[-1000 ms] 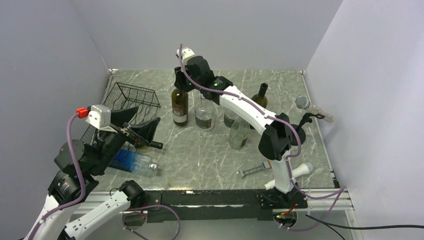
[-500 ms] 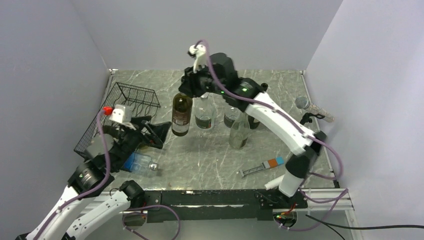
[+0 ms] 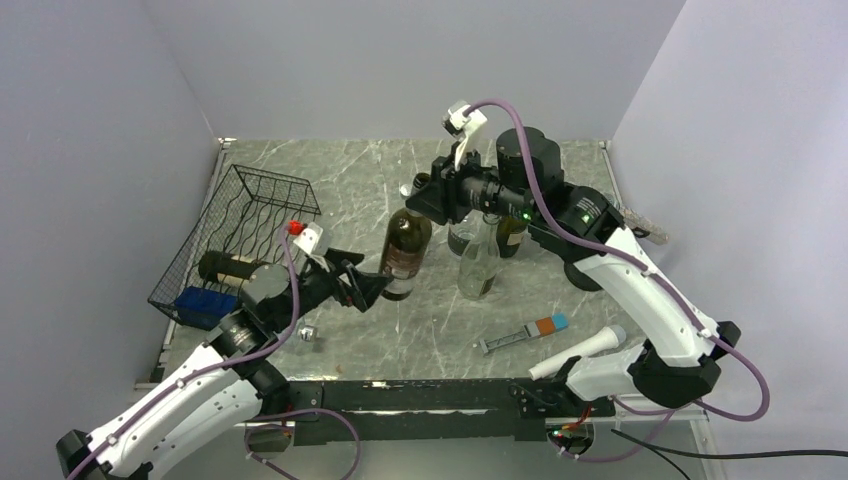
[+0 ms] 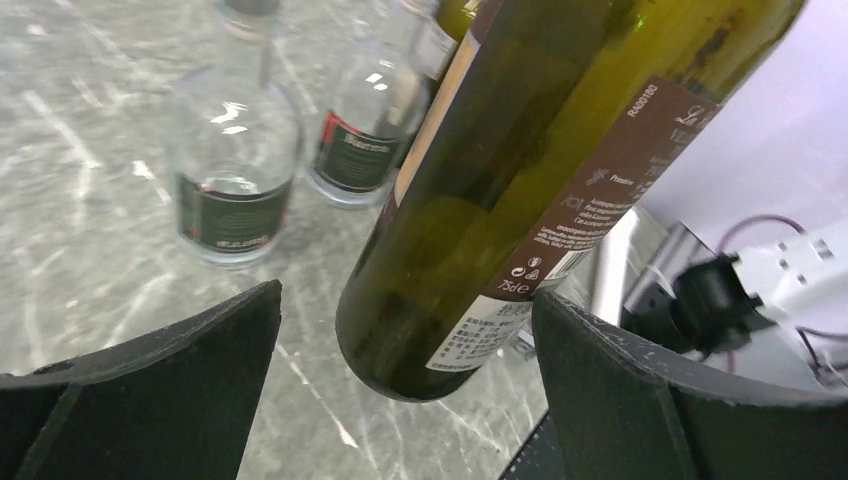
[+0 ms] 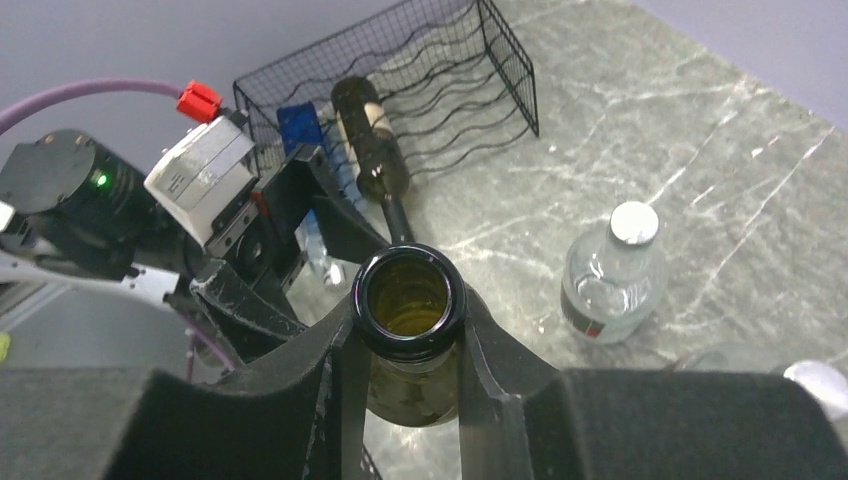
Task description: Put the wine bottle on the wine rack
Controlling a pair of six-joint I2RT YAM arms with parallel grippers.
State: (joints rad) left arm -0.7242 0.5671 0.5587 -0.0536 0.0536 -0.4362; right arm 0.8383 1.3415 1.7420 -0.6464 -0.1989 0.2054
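Grey-veined marble tabletop forms the work surface, enclosed by plain pale walls. Right gripper is clamped on the open neck of the dark green glass wine bottle with brown label. The bottle hangs tilted, its base off the marble. Left gripper, at 9 o'clock of the bottle base, has its jaws spread wide. The base lies just beyond them, and no contact is visible. One tall clear glass bottle stands near at 3 o'clock. Black wire wine rack sits at 9 o'clock, well apart from the held bottle, with another dark bottle lying inside it.
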